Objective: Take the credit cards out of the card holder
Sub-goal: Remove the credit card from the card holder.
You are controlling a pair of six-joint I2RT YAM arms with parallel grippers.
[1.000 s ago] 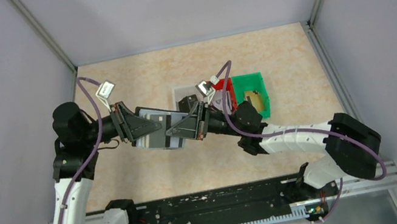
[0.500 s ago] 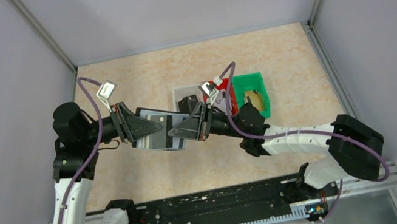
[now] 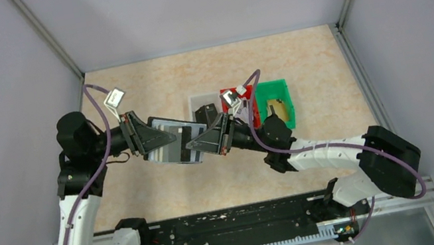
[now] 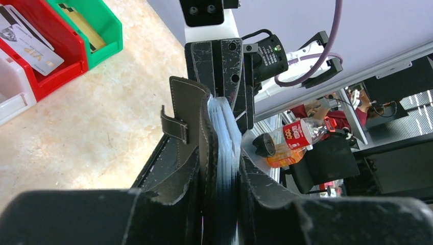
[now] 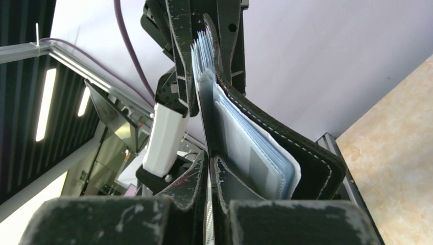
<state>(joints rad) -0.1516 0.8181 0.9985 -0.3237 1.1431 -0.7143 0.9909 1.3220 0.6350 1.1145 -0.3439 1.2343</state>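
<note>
Left claw [image 4: 217, 178] narrow, clamping black leather folding card holder [image 4: 190, 102] mid-air over beige speckled worktop [image 4: 92, 122]. Right claw [image 5: 208, 173] pinched tight on holder's thin clear-blue inner sleeves [image 5: 245, 148]. Grey-white plastic credit card [image 4: 30, 43] lies in red plastic bin [image 4: 61, 69].

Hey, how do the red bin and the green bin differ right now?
The red bin holds grey-white cards; the green bin holds a tan card. The red bin sits between the white bin and the green bin, which ends the row. Both are open plastic bins, side by side.
</note>
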